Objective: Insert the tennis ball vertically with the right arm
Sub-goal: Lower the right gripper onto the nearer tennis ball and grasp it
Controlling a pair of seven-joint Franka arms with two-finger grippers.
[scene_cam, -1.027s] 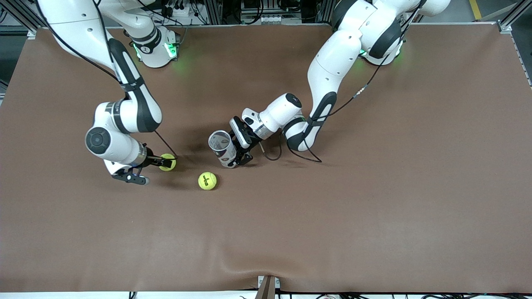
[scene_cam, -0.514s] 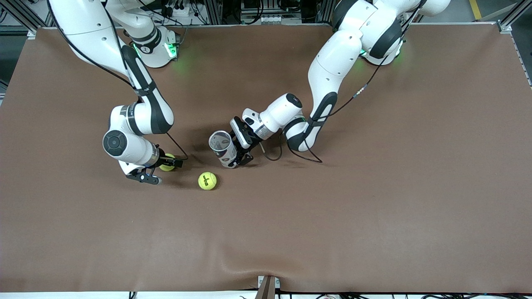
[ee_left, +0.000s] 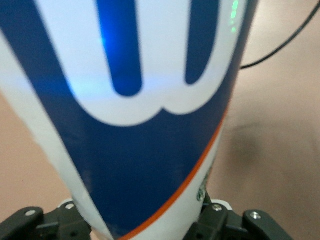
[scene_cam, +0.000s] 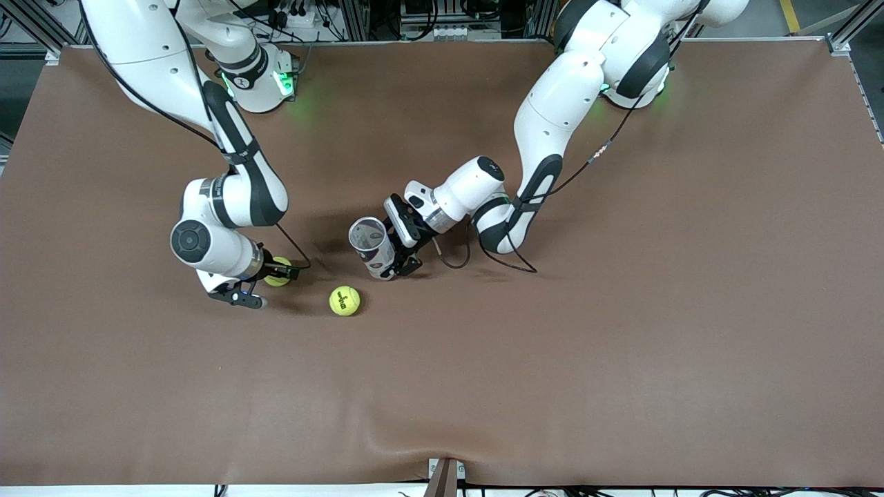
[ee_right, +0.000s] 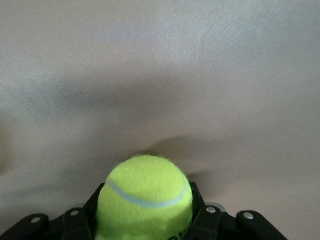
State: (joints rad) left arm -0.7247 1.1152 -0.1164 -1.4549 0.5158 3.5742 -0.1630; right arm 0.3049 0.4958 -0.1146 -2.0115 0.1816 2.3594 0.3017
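A tennis ball [ee_right: 145, 197] is clamped between the fingers of the right gripper [scene_cam: 269, 270], low at the table near the right arm's end. The can [scene_cam: 371, 247] is gripped at a tilt by the left gripper [scene_cam: 395, 259]. A second ball [scene_cam: 344, 301] lies near the can. The grasp appears done; lifting, carrying and insertion are left.

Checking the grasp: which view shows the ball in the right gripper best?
Right wrist view: the held tennis ball fills the foreground between the right gripper fingers. The front view shows only a sliver beside the wrist. The left wrist view shows only the can.
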